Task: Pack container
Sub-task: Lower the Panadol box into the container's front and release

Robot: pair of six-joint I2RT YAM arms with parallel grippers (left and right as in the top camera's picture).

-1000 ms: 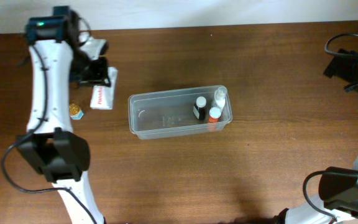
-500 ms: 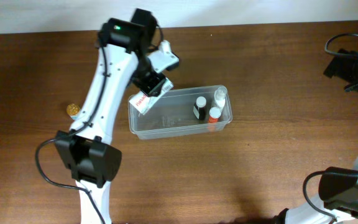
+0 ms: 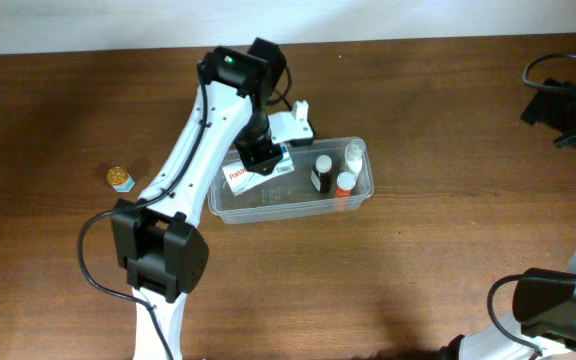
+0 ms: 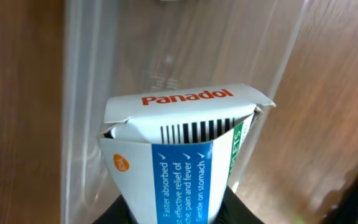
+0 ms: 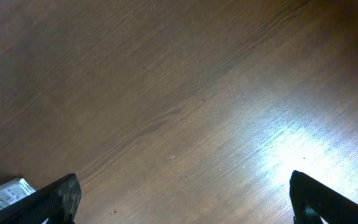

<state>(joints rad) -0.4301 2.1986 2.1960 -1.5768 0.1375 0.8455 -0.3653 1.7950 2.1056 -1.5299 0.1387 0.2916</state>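
Note:
The container (image 3: pixel 230 202) is a clear plastic tub at the table's middle; its wall also shows in the left wrist view (image 4: pixel 79 93). In its right end stand a black bottle (image 3: pixel 321 173), an orange bottle (image 3: pixel 344 184) and a clear bottle (image 3: pixel 354 153). My left gripper (image 3: pixel 262 160) is shut on a white and blue Panadol box (image 4: pixel 185 149) and holds it over the tub's left half, tilted; the box also shows from overhead (image 3: pixel 250 174). My right gripper (image 5: pixel 182 202) is open and empty over bare table at the far right.
A small gold-capped jar (image 3: pixel 120 179) sits on the table at the left. Black cables and my right gripper hang at the far right edge. A white packet corner (image 5: pixel 2 193) shows at the right wrist view's lower left.
My left arm has carried the Panadol box from the table's left side rightward to above the tub's left half. The right arm has not moved.

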